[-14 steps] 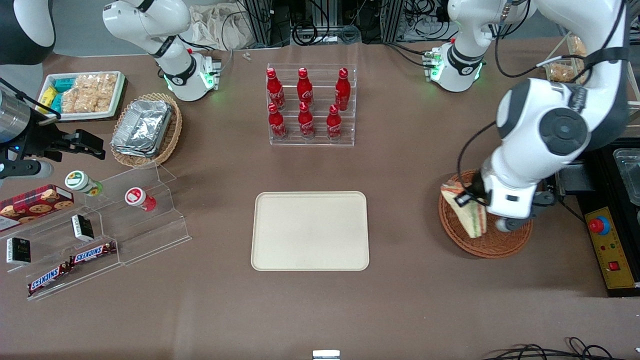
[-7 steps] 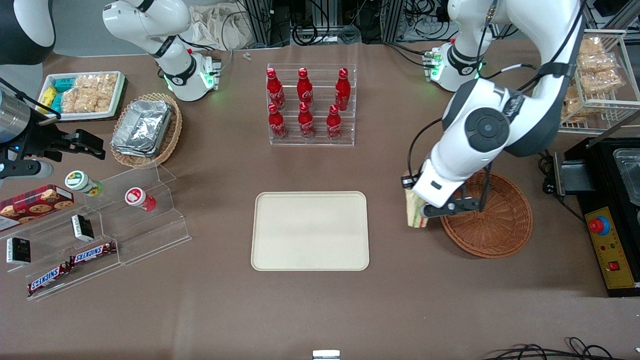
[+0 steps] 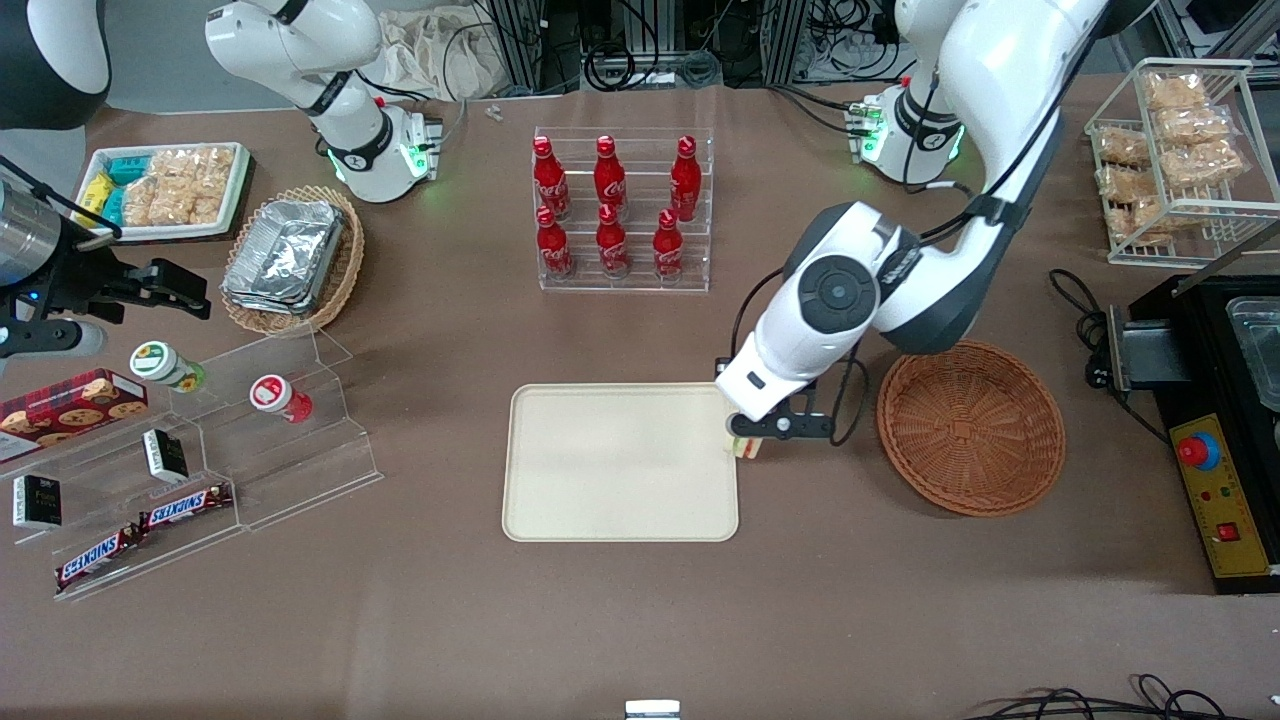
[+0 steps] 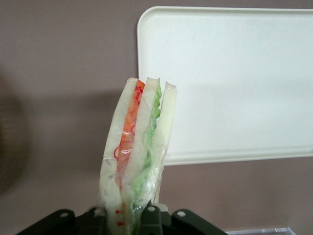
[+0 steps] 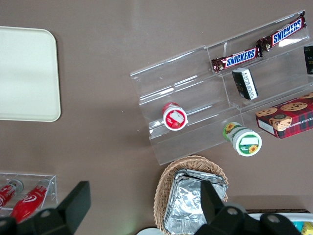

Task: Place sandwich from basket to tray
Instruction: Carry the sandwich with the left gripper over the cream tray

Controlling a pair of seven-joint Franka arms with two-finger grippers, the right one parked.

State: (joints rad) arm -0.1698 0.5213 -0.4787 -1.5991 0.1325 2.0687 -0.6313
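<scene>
The tray [image 3: 620, 462] lies on the brown surface [image 3: 640, 620], the empty basket [image 3: 970, 428] well apart from it. Your gripper [image 3: 745, 440] hangs over the tray's edge nearest the basket, fingers clamped on the sandwich [image 3: 745, 447]. Carry it further in over the tray before lowering. The wrist view shows the sandwich's [image 4: 137, 152] layers; the front view hides most of it.

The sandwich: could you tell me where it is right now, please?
The sandwich is held in the gripper, above the tray's edge nearest the basket, which it has left.
</scene>
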